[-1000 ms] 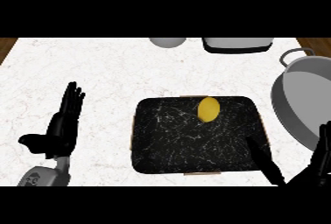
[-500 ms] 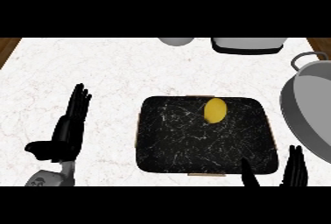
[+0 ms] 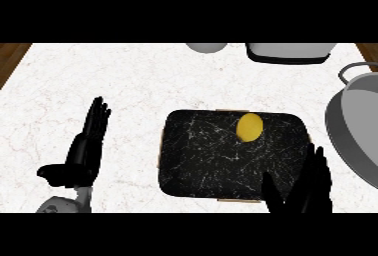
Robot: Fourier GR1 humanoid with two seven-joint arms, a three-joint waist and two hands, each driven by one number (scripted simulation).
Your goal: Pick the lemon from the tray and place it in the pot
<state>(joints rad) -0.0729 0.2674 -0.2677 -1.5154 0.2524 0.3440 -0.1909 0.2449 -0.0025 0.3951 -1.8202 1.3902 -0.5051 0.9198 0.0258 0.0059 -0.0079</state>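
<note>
A yellow lemon [image 3: 249, 127] lies on the black speckled tray [image 3: 199, 160], near its far edge, just right of centre. The grey pot [image 3: 353, 130] stands at the right edge of the view, partly cut off, with a handle at its top. My right hand [image 3: 304, 191] is open over the tray's near right corner, fingers straight and pointing away, a good way short of the lemon. My left hand [image 3: 83, 150] rests open on the counter left of the tray, fingers up.
A white bowl [image 3: 206, 47] and a grey appliance with a black base [image 3: 289, 52] stand along the far edge of the white marble counter [image 3: 133, 85]. Wooden strips show at the far corners.
My right hand has moved left and forward from the right edge onto the tray's near right corner. The left hand and the lemon have kept their places.
</note>
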